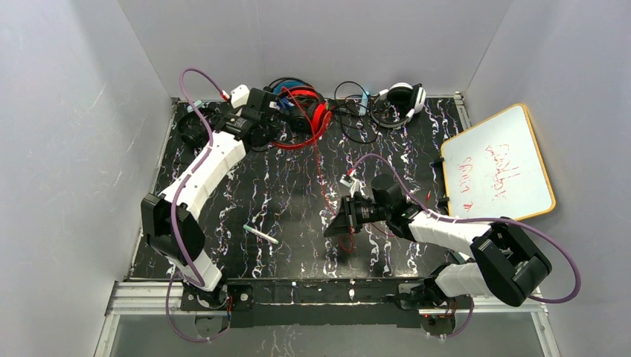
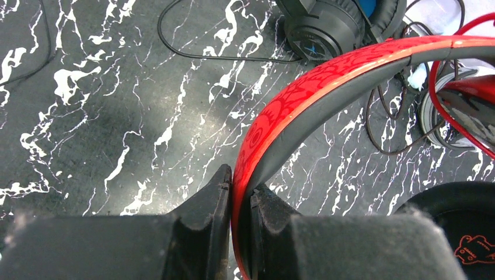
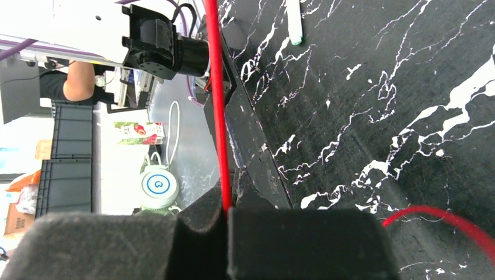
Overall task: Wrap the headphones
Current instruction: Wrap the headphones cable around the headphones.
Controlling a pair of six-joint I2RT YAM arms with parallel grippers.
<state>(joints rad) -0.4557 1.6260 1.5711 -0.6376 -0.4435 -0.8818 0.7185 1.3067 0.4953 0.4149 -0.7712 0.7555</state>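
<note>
The glossy red headphones [image 1: 306,113] are held up over the back of the table among other pairs. My left gripper [image 1: 277,119] is shut on their patterned red headband [image 2: 327,76], which passes between the two fingers of the left gripper [image 2: 240,186]. Their thin red cable [image 1: 320,165] runs forward from the earcups to my right gripper [image 1: 344,223] near the middle of the table. In the right wrist view the right gripper [image 3: 229,201] is shut on the red cable [image 3: 216,87], which stretches taut away from the fingertips. A loose stretch of the cable [image 3: 443,219] lies on the table beside it.
A black pair with a blue headband [image 1: 286,88] sits behind the red one, a black-and-white pair [image 1: 405,97] to the right with tangled black cables [image 1: 357,123], and a dark pair [image 1: 195,130] at far left. A whiteboard [image 1: 498,163] lies at right. A white marker [image 1: 260,234] lies near the front.
</note>
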